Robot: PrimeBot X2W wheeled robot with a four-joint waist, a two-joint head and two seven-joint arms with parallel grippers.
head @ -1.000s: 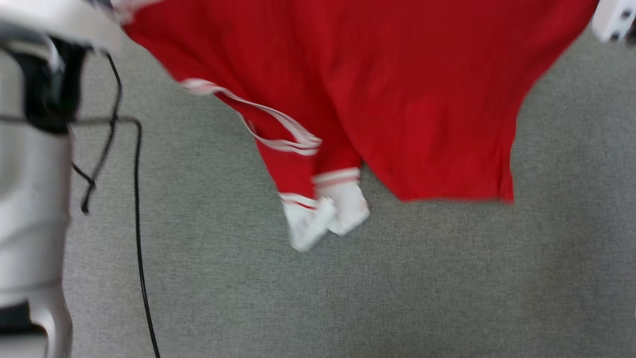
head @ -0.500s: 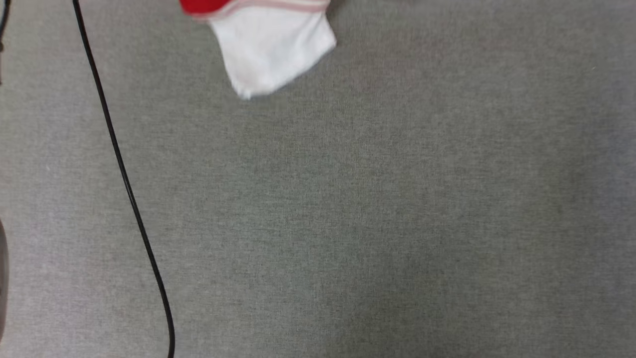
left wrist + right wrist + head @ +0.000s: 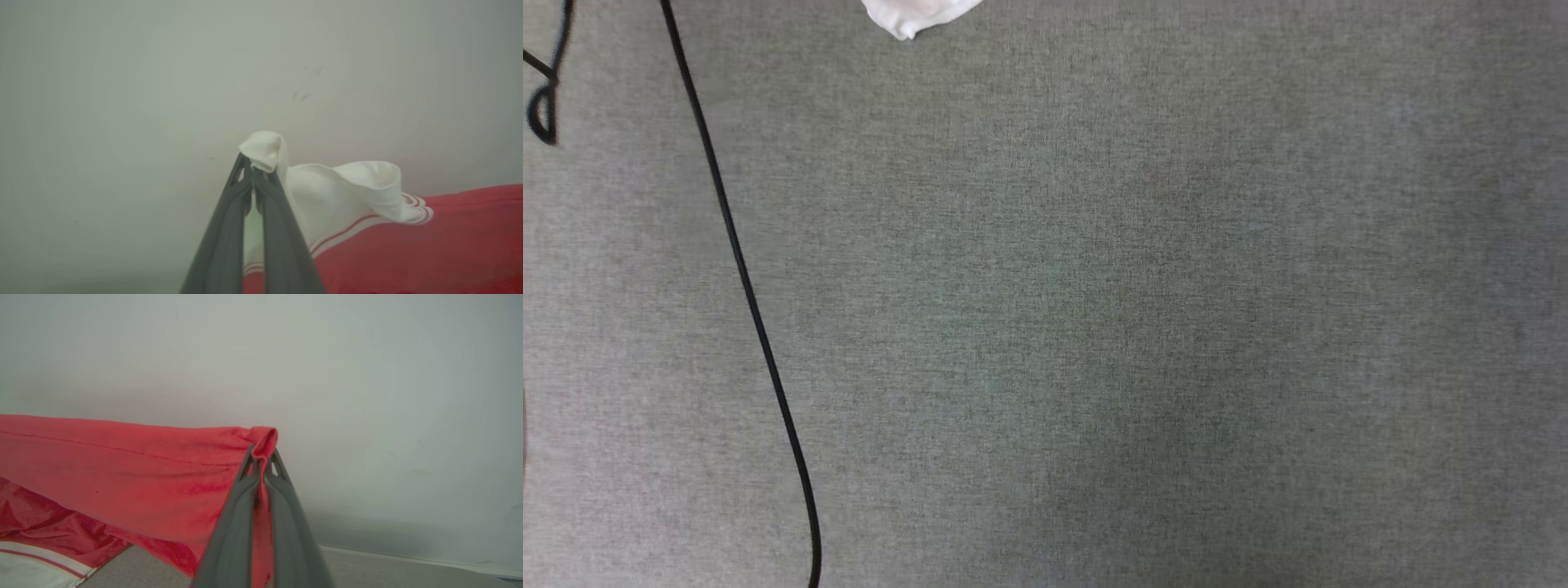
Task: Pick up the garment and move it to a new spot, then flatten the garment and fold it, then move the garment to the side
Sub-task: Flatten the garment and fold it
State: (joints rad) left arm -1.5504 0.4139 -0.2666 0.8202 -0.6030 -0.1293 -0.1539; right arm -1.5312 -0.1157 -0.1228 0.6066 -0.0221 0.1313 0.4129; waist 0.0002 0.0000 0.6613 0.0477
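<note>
The red and white garment (image 3: 122,465) is held up over the grey floor (image 3: 1094,327), with the left gripper (image 3: 254,173) pinching a white corner and the right gripper (image 3: 261,459) pinching a red edge, both shut tight, and a black cable (image 3: 743,278) lies on the floor.
</note>
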